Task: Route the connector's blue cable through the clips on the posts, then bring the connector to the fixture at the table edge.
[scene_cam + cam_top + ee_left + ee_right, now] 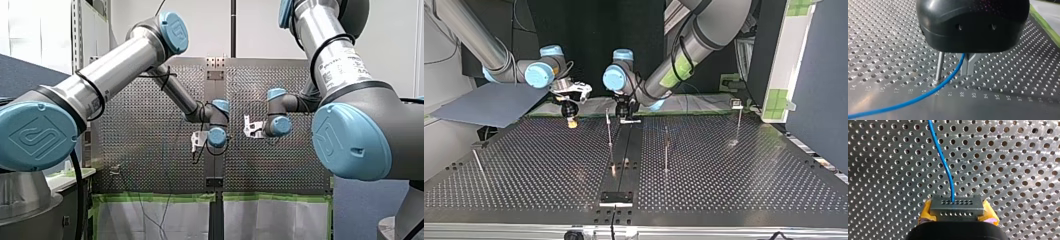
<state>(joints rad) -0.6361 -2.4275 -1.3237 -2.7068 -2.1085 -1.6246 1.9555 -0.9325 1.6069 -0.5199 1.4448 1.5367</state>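
Observation:
My right gripper (957, 214) is shut on the grey connector (957, 205), which sits between its yellow pads (925, 211). The blue cable (944, 160) leaves the connector's face and runs ahead over the perforated table. In the left wrist view the blue cable (923, 96) rises from the table into the fork of my left gripper (968, 72), whose metal fingers are shut. A thin post (939, 66) stands just beside them. In the top view my right gripper (571, 121) hovers at the far left and my left gripper (629, 118) at the far middle.
Slim posts stand on the table (734, 185): one by my left gripper (609, 132), one nearer the front (666, 150), one at the right (739, 122), and a leaning one at the left (478, 162). A black fixture plate (616, 197) sits at the near edge.

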